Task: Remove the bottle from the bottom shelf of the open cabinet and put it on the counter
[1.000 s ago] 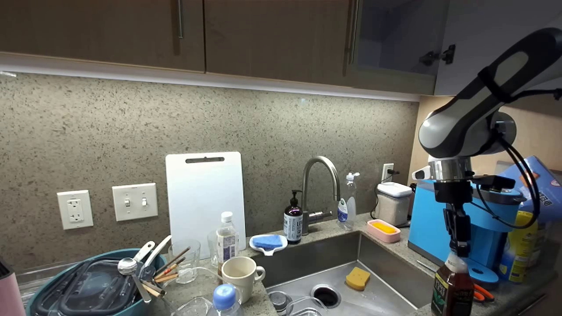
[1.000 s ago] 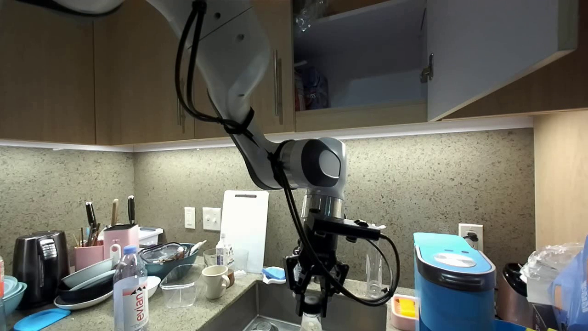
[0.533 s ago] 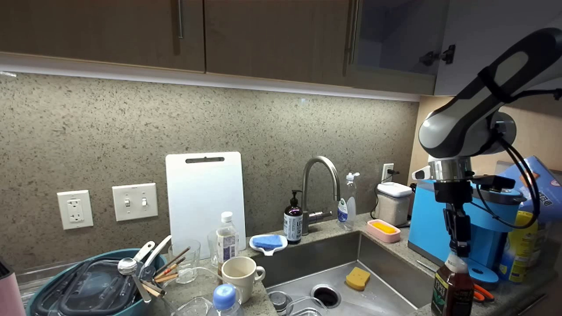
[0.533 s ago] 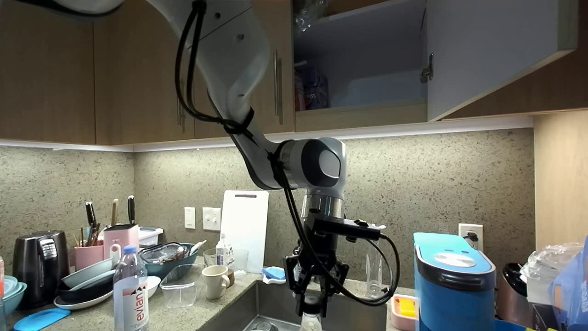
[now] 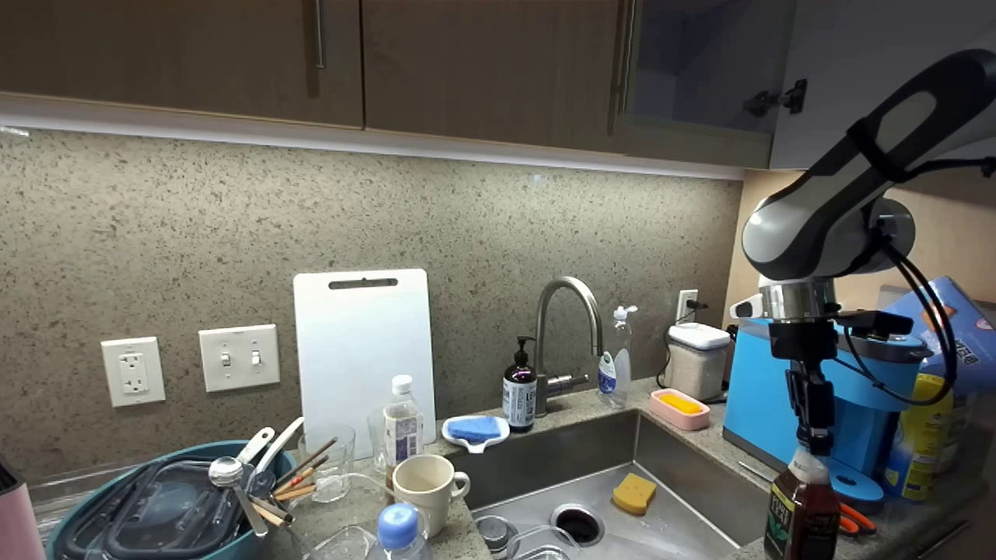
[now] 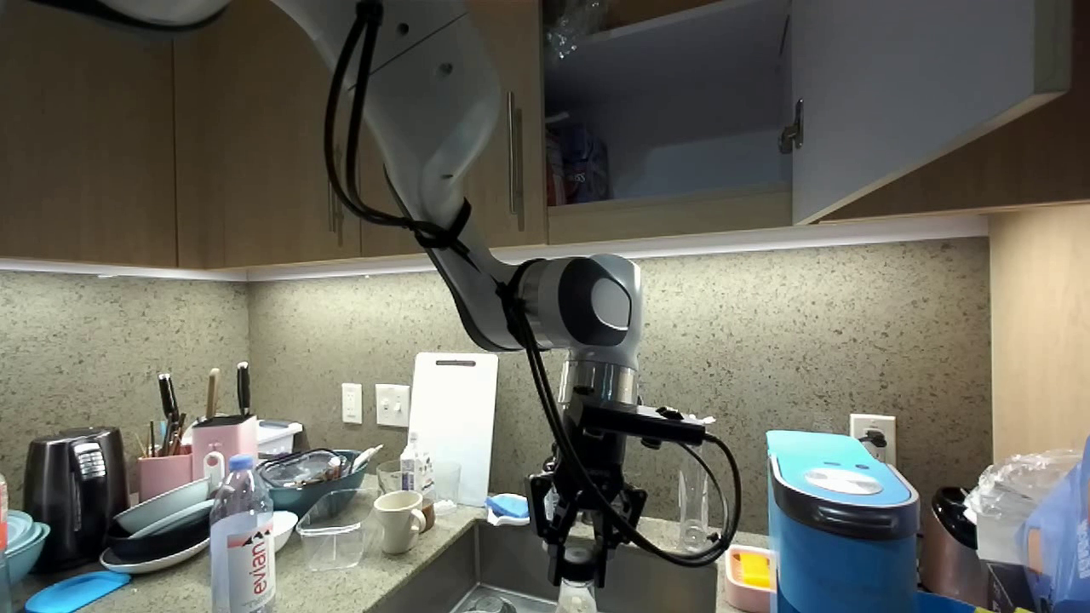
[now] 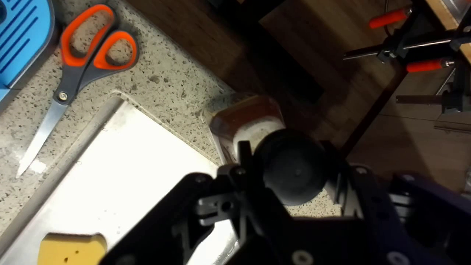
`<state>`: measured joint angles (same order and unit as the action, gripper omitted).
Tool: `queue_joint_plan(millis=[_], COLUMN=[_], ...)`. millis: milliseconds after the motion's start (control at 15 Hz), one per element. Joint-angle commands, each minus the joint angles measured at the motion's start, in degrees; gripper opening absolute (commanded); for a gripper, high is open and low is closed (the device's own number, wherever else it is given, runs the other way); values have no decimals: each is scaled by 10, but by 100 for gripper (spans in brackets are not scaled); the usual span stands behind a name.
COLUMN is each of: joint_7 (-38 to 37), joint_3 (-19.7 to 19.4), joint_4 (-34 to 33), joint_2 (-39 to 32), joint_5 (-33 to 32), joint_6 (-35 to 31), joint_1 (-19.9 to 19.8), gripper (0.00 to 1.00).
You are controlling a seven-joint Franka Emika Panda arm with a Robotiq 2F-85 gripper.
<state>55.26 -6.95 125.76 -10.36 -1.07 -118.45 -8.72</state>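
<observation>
Slanting from above, the arm (image 6: 438, 128) is holding its gripper (image 6: 579, 565) straight down, the jaws clamping the bottle (image 5: 801, 517) by its dark cap (image 7: 294, 167). The bottle is pointing cap up, its long axis running near vertical, over the counter (image 7: 176, 95) just beside the sink (image 5: 685, 459); whether its base is touching cannot be told. The sink is holding a sponge (image 5: 634, 494), the pink dish (image 5: 679, 421) something yellow (image 5: 680, 402). Beyond, the tub (image 5: 191, 453) is carrying lidded boxes (image 5: 163, 505) and utensils (image 5: 226, 471); overhead, the open cabinet (image 6: 698, 166) is holding packets (image 6: 583, 166).
</observation>
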Motion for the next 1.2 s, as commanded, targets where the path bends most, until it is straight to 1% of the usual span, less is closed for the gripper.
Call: queue_joint_plan(millis=[0,67,133,267,333,400,467,600,733,800,867,1133], joint_7=[-1,-1,3,3,1,-2,-2,-4,-4,-5,-6,-7], joint_3=[6,6,6,6,6,5,5,6,8,8,9,9], joint_4=[-1,-1,0,0,-1,1,1,0,0,1,1,0], joint_2=[0,0,1,1,0,2,2,1,1,1,0,0], joint_5=[-1,-1,6,6,1,-3,-2,-4,-6,-7,-8,-7], joint_6=[1,1,-1,1,3,2,0,1,1,-1,-1,-1], joint_1=[-6,-6,-7,-7,-7,-6,-6,-4,-4,-3,-3,-3], gripper=[47,47,22,22,26,71,71,81,94,98,100,100])
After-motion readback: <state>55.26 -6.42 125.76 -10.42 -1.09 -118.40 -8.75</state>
